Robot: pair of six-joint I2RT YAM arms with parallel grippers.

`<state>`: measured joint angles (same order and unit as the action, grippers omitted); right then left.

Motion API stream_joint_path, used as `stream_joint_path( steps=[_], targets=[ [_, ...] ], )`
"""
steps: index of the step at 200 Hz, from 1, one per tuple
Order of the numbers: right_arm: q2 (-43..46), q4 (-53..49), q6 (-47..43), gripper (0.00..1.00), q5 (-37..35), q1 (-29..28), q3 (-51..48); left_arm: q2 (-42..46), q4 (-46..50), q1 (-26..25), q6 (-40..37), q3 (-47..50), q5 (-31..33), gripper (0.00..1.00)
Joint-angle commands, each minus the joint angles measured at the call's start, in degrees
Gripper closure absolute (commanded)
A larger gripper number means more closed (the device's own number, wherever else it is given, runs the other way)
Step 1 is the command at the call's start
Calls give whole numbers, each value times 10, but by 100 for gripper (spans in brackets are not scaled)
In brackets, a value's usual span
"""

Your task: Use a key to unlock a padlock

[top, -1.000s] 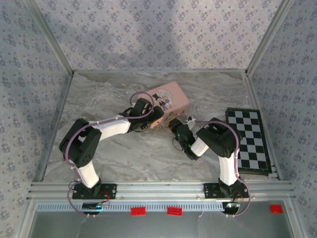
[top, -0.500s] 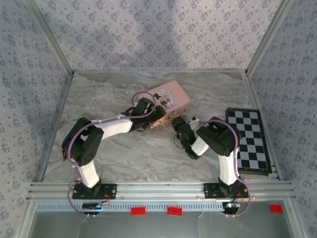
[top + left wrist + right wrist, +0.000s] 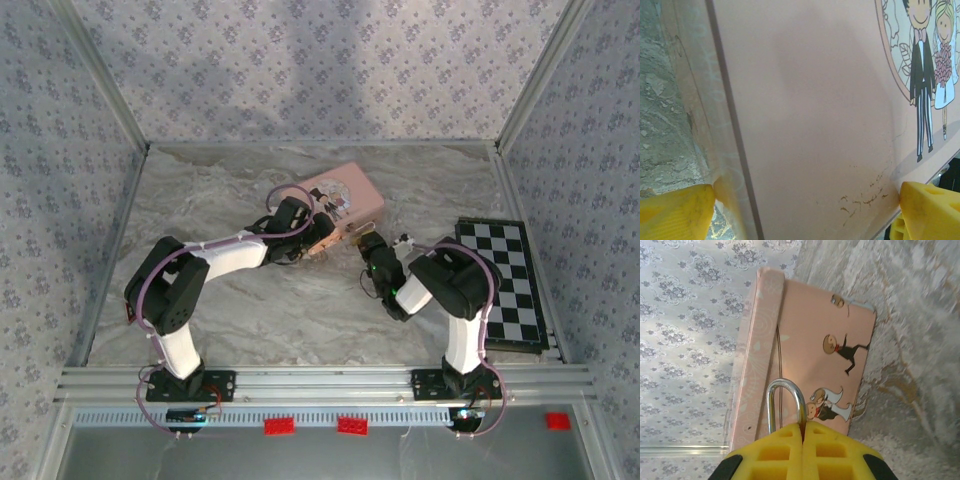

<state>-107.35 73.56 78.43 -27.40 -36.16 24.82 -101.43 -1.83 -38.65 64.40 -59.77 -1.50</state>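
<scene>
The right claw (image 3: 802, 429) is clamped shut on the small brass padlock (image 3: 785, 383), silvery shackle poking out past its yellow fingertips, just beside the pink rectangular cartoon-couple tin (image 3: 815, 125). The left claw (image 3: 800, 212), spread wide, grips that tin across a corner on the grey marbled table (image 3: 230, 310).

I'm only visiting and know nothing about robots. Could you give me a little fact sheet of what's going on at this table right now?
Surface: grey marbled table
Pink tin: lies near the middle, with cartoon couples printed on it
Left end effector: yellow fingers set against two adjoining sides of the tin, apparently gripping it
Right end effector: shut, apparently pinching the padlock by its silvery shackle; lock body hidden behind the fingers
Checkerboard: flat at the table's right side, untouched
</scene>
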Motion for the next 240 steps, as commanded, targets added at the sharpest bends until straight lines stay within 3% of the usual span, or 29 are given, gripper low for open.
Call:
stream_joint_path(
  steps=[1,35,67,92,118,182,240],
  targets=[
    [62,-57,-41,100,5,20,-17,-9,34,8,-26,-5,14,6],
    [197,-287,-136,100,76,45,-7,28,90,16,-101,-29,15,5],
    [285,-417,-244,100,185,83,-6,89,139,28,-195,-31,-9,0],
    [370,-549,-327,100,201,85,7,152,142,44,-239,17,-28,0],
    [451,-707,-395,100,202,89,40,227,151,58,-272,92,3,0],
    [541,-950,-436,100,188,89,68,462,141,67,-285,271,85,0],
    [564,-1076,-380,100,141,54,54,619,202,72,-327,315,189,0]
  ],
)
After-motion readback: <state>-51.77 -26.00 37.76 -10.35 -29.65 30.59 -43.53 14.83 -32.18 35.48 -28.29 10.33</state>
